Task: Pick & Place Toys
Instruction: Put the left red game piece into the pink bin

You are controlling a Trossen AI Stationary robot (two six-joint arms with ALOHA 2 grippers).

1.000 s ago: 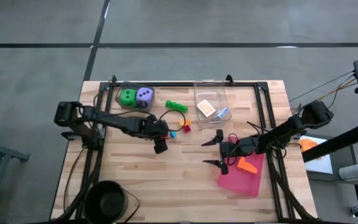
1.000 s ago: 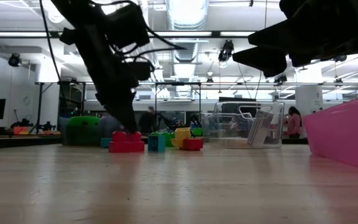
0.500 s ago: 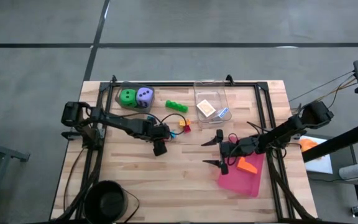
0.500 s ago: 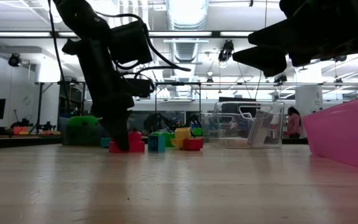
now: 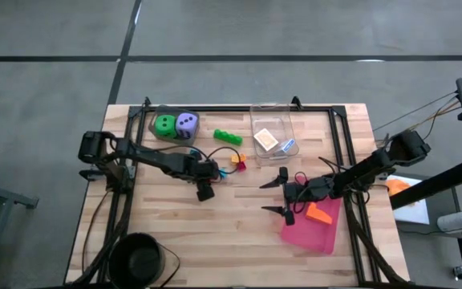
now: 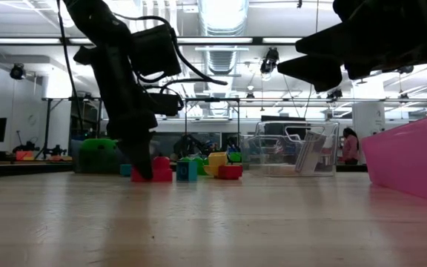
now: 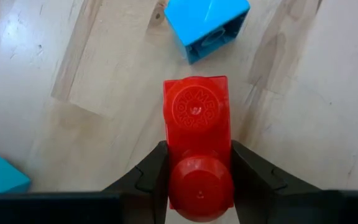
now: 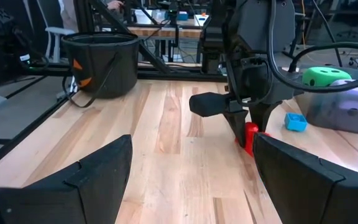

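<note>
- Red brick [image 7: 197, 149] lying on the table [image 5: 215, 233] mid-left, long axis running straight out between the left gripper's [image 7: 197, 186] fingers [image 7: 154, 174].
- Left fingers flanking both long sides of the brick, touching or all but touching; judged closing to a pinch, lift not yet begun.
- Left arm stretched in from the left edge, wrist bent down steeply, tips at table level in the low view.
- Blue brick [image 7: 207, 25] just beyond the red one, apart from it; more small bricks [image 5: 237, 163] close by on the right.
- Right gripper [image 5: 279, 195] hanging spread wide and empty, near the pink tray [image 5: 311, 233], well apart from the red brick.
- Left arm clearly the nearer.
</note>
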